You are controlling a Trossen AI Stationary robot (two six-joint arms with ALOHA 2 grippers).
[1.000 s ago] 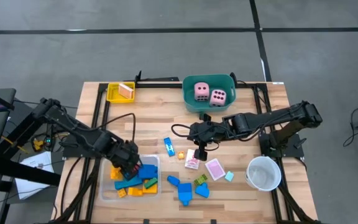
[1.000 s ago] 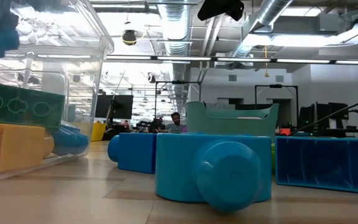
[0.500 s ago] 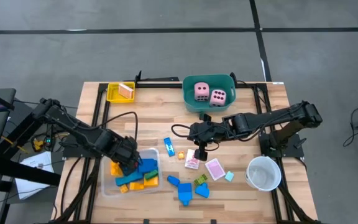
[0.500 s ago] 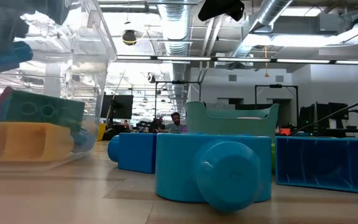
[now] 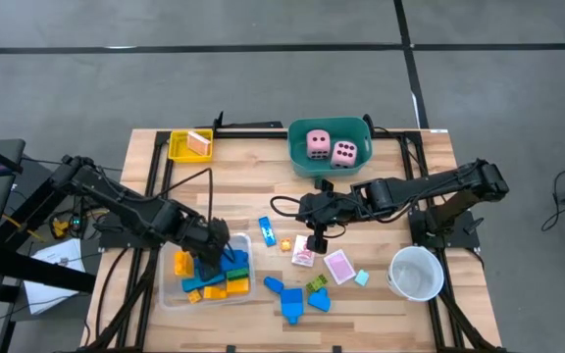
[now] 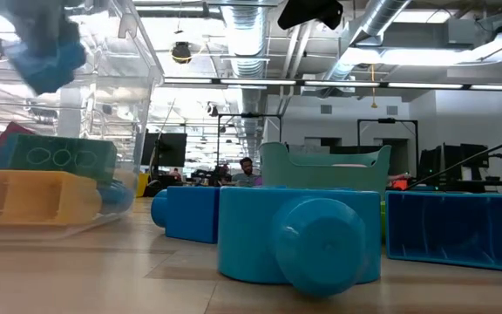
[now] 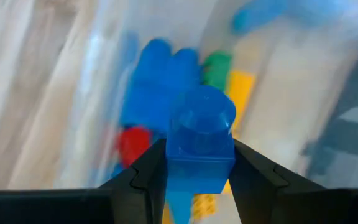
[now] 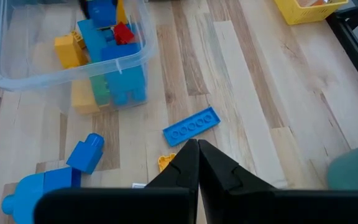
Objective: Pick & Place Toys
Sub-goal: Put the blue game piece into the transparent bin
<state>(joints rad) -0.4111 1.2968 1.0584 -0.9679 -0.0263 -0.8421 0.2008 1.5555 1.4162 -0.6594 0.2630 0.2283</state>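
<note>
Left hand (image 7: pixel 194 163) grasping blue block (image 7: pixel 199 146) above clear tray (image 5: pixel 172 296); placing step. Next: release into tray. Right hand (image 8: pixel 194 152) clenched, empty, mid-desk.

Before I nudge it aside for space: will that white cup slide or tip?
The white cup stands upright and looks empty, so it is probably light and slides easily. It is tall with an open top, so a high push may tip it; on its side it would likely roll.
</note>
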